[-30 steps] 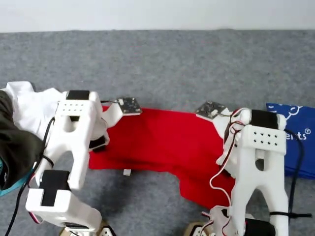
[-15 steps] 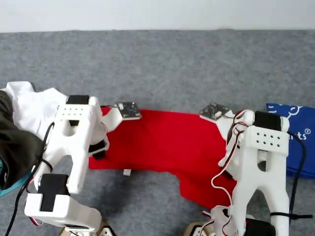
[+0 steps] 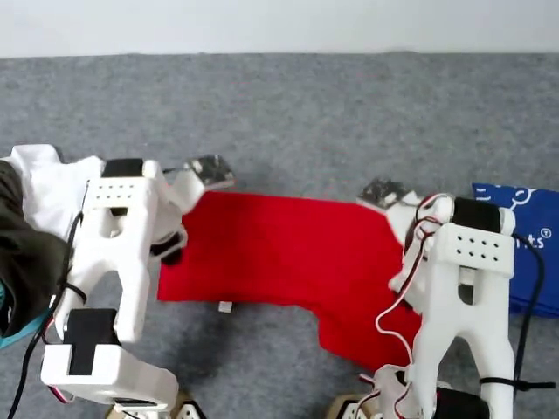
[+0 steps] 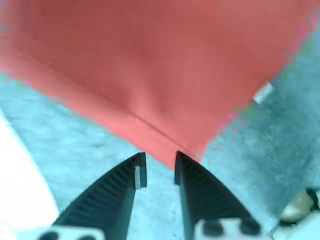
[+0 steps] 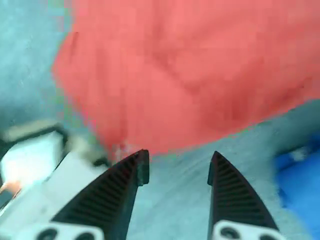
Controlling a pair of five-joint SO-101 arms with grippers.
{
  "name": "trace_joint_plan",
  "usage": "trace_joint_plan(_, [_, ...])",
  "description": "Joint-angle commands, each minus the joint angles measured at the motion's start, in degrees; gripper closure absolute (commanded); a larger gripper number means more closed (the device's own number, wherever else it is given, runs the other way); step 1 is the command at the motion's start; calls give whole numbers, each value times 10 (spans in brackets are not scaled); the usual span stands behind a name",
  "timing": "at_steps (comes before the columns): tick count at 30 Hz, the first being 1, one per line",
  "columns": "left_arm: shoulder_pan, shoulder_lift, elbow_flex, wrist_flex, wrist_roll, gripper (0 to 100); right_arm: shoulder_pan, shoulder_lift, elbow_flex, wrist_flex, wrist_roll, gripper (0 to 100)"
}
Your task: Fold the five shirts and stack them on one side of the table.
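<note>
While over red shirt point(image 3: 288, 253), left gripper point(image 4: 160, 162) barely parted, right gripper point(image 5: 180, 160) wider.

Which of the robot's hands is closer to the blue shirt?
The right hand. It is at the red shirt's edge, with the blue shirt close beside it; the left hand is at the red shirt's opposite end, by the white shirt.

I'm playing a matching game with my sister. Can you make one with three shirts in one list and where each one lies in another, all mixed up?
Shirts:
1 red shirt
2 blue shirt
3 white shirt

Places:
a at the right edge of the table
b at the left, next to a dark garment
c in the middle

Pairs: 1-c, 2-a, 3-b
</note>
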Motion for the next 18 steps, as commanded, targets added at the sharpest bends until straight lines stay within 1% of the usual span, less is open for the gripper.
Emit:
trace_joint_plan(1, [11,-29,-26,-80,75,990,5,-18,-11,-128,-74,801])
trace_joint_plan(3, [26,-29,-18,-117,132,985,3,-18,8,-201,-108,819])
trace_joint_plan(4, [33,-29,-12,-135,158,986,3,-18,20,-240,-118,845])
trace_joint_plan(6, [41,-26,5,-177,199,986,3,-18,49,-325,-119,923])
trace_joint_plan(8, [46,-9,15,-211,222,986,3,-17,87,-413,-106,995])
trace_joint_plan(10, [47,22,13,-227,236,986,3,-6,118,-474,-95,970])
trace_joint_plan(12, [47,58,0,-235,248,986,4,24,122,-494,-95,963])
trace_joint_plan(15, [47,116,-34,-233,268,986,4,81,106,-491,-98,961])
trace_joint_plan(18, [49,166,-63,-233,268,986,3,148,72,-480,-123,962])
